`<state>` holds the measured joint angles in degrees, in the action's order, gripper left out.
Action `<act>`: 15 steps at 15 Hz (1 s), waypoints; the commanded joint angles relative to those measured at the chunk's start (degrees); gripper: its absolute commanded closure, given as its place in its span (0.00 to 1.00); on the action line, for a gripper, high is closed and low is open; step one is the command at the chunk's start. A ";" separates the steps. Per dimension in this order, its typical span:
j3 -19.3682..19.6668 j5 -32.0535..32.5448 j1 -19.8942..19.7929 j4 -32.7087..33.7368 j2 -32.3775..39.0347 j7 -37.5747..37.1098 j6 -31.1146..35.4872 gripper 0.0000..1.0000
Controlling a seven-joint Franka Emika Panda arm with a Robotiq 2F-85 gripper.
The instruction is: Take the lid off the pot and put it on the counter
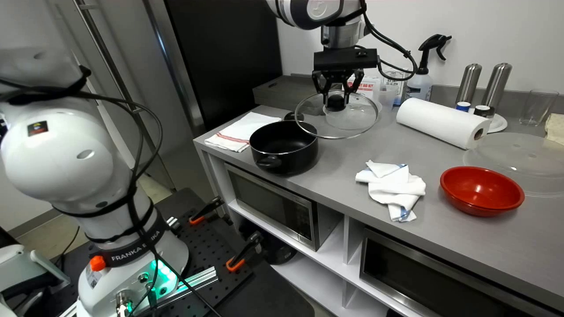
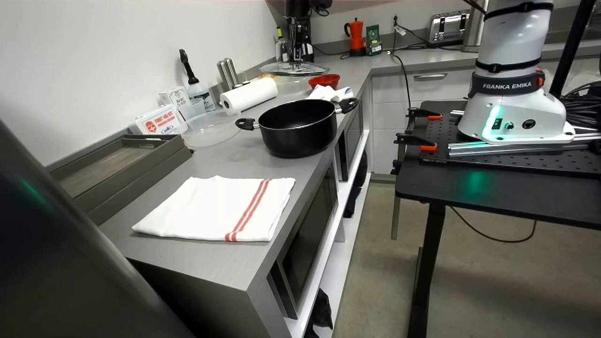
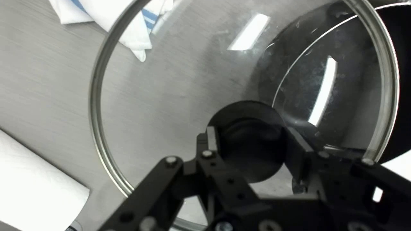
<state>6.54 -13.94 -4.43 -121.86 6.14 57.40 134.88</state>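
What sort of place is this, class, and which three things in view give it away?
Most likely a kitchen, perhaps one used for robot work: a black pot sits on the counter, a toaster shows in an exterior view, and a robot arm stands on a black table.

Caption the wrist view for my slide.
The gripper holds the glass lid by its dark knob, the black pot partly showing through the lid.

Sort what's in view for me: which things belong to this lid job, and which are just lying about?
In the job:
glass lid, held in the tool
black pot, uncovered
grey counter

Lying about:
red bowl
paper towel roll
red-striped towel
blue-striped towel
spray bottle
first aid kit
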 commanded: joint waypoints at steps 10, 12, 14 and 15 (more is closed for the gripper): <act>-3.44 1.06 -6.47 31.93 23.56 -10.06 -12.86 0.75; -3.90 1.45 -7.44 36.52 27.34 -11.76 -14.81 0.75; -4.17 2.31 -7.99 40.49 30.88 -13.64 -16.22 0.75; -4.35 2.69 -8.18 42.21 32.49 -14.50 -16.70 0.75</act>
<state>3.56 -13.15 -11.33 -88.35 33.16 46.56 122.31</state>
